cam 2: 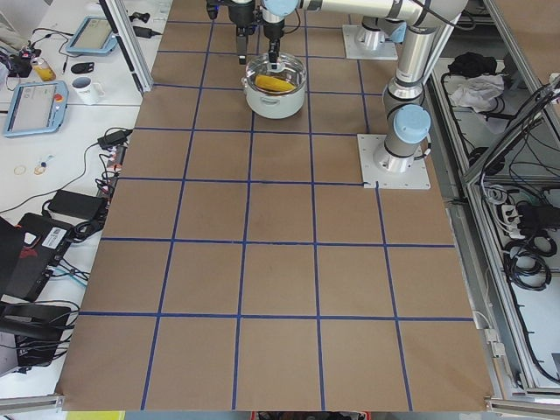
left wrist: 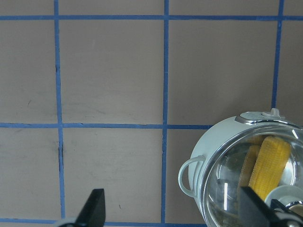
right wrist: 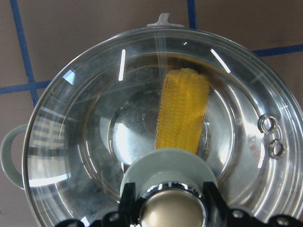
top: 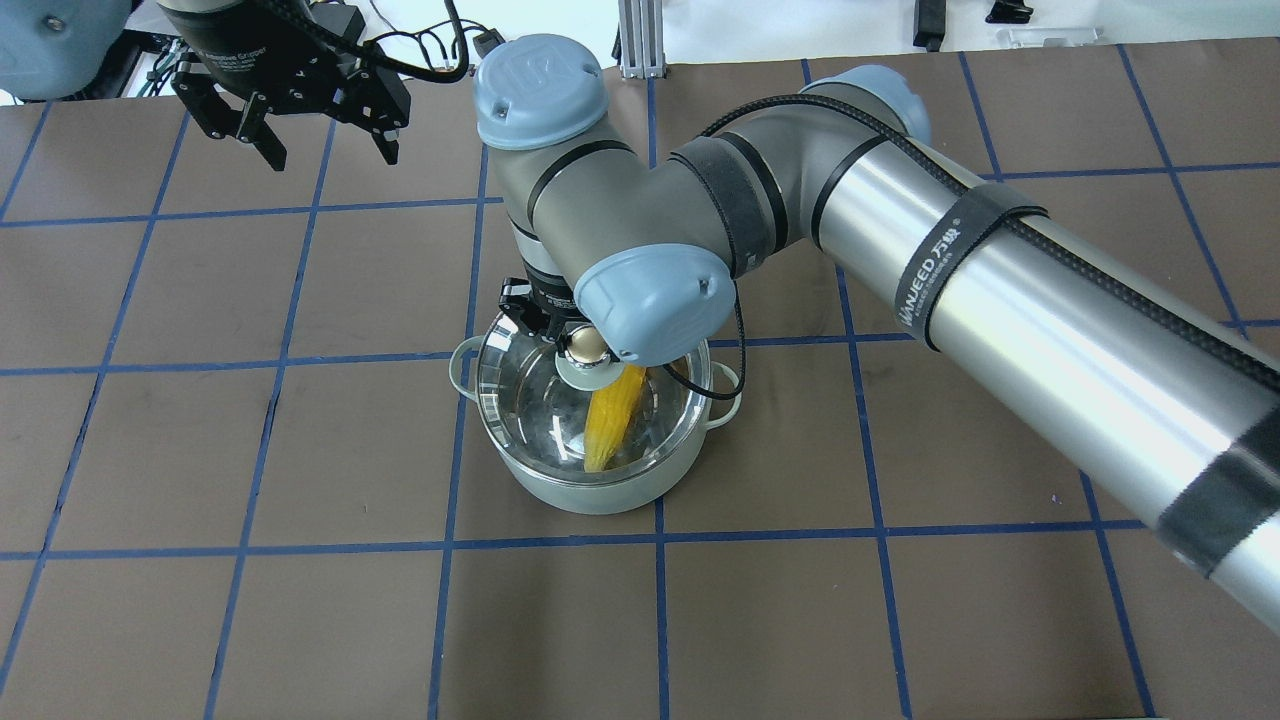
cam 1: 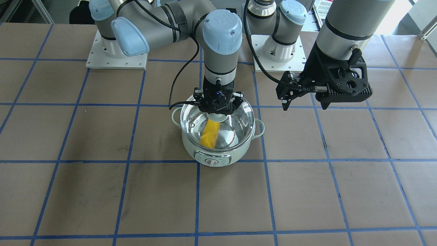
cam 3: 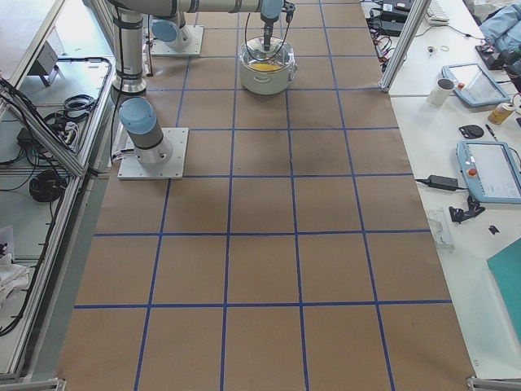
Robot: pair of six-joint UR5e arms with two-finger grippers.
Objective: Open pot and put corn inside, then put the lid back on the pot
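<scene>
The lid [right wrist: 94, 132] sits on the pot [cam 1: 191, 145], with the corn [right wrist: 184, 113] lying inside under the glass. The right gripper [right wrist: 171, 202] is directly above, at the knob [right wrist: 173, 218]. The pot stands on a brown table [cam 1: 102, 198] with a blue tape grid. The right fingers are against the knob on both sides, apparently gripping. The left gripper [top: 330, 150] is spread, empty and well aside.
</scene>
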